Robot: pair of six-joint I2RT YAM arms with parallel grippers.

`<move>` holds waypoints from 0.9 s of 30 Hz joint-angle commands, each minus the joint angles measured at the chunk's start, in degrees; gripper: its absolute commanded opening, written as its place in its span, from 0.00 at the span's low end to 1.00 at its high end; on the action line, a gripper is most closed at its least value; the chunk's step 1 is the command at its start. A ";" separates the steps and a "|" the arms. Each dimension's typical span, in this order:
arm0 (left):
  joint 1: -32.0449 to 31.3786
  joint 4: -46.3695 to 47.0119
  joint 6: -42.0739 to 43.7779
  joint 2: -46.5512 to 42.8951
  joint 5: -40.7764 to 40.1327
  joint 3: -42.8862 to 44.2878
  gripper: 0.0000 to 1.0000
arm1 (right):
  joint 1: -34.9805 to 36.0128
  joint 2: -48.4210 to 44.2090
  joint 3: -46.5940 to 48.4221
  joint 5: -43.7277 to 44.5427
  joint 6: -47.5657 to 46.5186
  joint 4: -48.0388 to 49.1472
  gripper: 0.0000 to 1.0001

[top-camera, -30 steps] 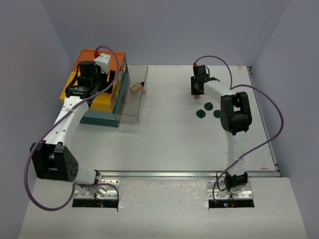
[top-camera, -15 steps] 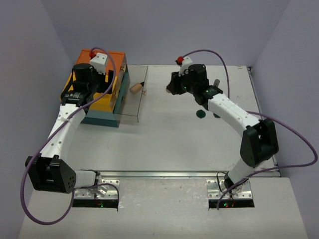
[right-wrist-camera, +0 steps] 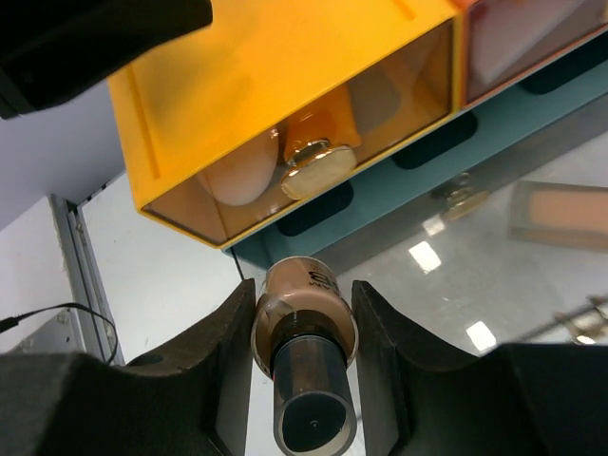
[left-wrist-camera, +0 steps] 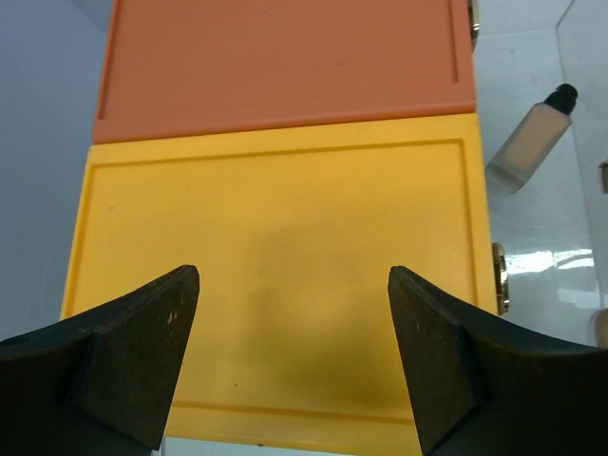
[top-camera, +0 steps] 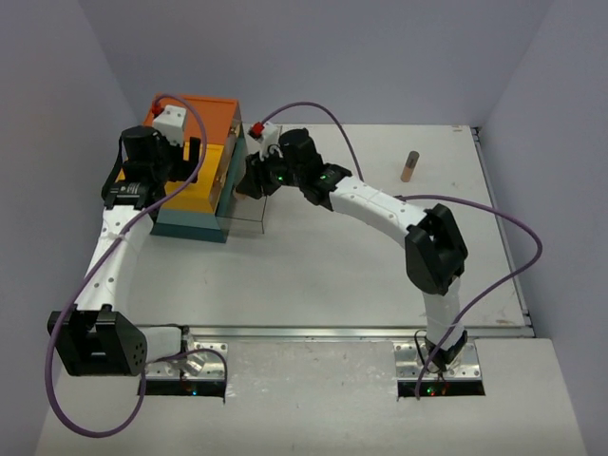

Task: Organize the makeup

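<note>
Two arms at the drawer box, one bottle gripped

**Top view.** The drawer box (top-camera: 204,114) stands at the far left of the table (top-camera: 323,275). It has an orange tier and a yellow one side by side on a teal base. A clear drawer (top-camera: 249,214) is pulled out toward the middle of the table. The left arm reaches up and over the yellow tier. The right arm stretches across the table to the left, and its far end is over the clear drawer. A tan bottle (top-camera: 409,166) stands upright by itself at the far right, well apart from the box.

**Left wrist.** The left gripper (left-wrist-camera: 293,285) hangs above the yellow tier, fingers (left-wrist-camera: 142,351) spread wide with nothing between them. To the right of the box, a pale foundation bottle (left-wrist-camera: 527,133) with a black cap lies in the clear drawer.

**Right wrist.** The right gripper (right-wrist-camera: 303,290) has its fingers clamped on a brown bottle (right-wrist-camera: 302,318). The bottle's dark cap points toward the camera, and it is held near the teal base. Through the yellow tier's see-through front, a pale rounded item (right-wrist-camera: 237,176) and a gold-capped orange piece (right-wrist-camera: 309,157) sit side by side inside.
</note>
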 commanded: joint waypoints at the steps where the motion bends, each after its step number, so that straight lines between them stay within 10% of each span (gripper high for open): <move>1: 1.06 2.93 1.45 -1.93 0.07 -1.08 0.79 | 2.53 3.63 8.89 0.13 1.23 0.52 0.00; 16: 3.32 5.13 2.07 1.09 1.07 -1.94 0.80 | 3.13 13.45 16.88 4.68 0.70 -3.97 0.00; 27: 3.64 5.89 2.01 2.38 2.11 -1.48 0.80 | 3.08 19.31 22.42 3.45 1.06 -4.77 0.30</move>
